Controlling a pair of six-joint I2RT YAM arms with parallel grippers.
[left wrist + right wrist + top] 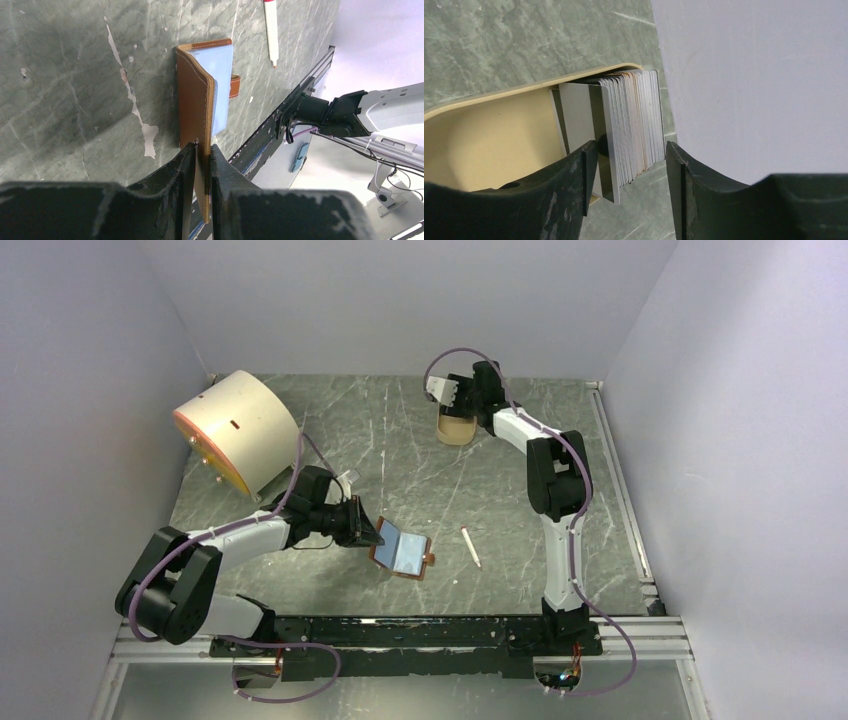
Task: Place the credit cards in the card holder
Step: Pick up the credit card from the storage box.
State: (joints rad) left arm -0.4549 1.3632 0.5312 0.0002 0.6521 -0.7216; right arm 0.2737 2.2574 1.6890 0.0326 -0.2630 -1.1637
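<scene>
My left gripper (202,161) pinched one leaf of the card holder (194,100), open mid-table: light, supple leather. My right gripper (631,155) stood open at the credit cards (636,120), upright in the far tan tray (489,145). I judged them thin, stiff and slick, best pinched across the faces.

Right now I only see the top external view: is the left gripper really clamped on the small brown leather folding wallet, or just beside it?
Observer: Clamped. In the left wrist view the left gripper is shut on the edge of one raised flap of the brown leather wallet.
Operator: Is the right gripper holding anything?
Observer: No. It is open, straddling a stack of thin pale cards standing on edge in the tan oval tray.
</scene>
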